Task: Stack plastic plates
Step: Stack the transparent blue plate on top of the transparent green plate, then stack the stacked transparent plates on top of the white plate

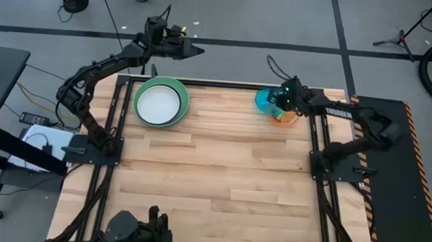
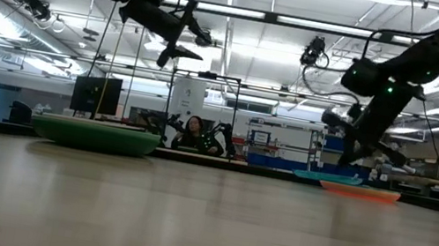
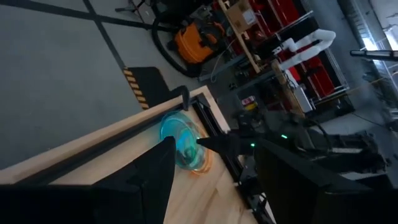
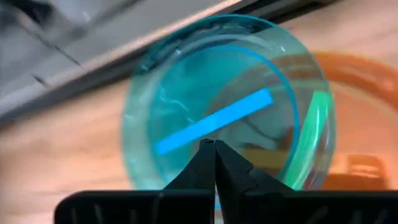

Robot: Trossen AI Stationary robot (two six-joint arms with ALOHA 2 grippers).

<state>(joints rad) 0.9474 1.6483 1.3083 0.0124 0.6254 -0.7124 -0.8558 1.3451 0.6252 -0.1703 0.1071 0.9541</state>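
A green stack [image 1: 180,90] sits at the table's far left; in the low view [image 2: 94,135] it is a dark green plate under a lighter green one, and a white plate [image 1: 158,103] lies on top. At the far right, a translucent blue plate [image 1: 266,100] overlaps an orange plate [image 1: 286,119] that lies on the table. My right gripper [image 1: 279,100] is shut at the blue plate. My left gripper [image 1: 193,51] hangs open, high beyond the table's far edge. The other plates are in view. My right gripper [image 4: 214,149] is shut above the blue plate, with no rim between the two fingers, which reach over the plate's inside. The plate is tilted and partly over the orange plate [image 4: 367,112].
The table's black frame rails [image 1: 114,121] run along its left and right sides. A person [image 2: 192,131] sits in the room beyond the far edge. The wooden top [image 1: 210,190] shows bare from the middle to the near edge.
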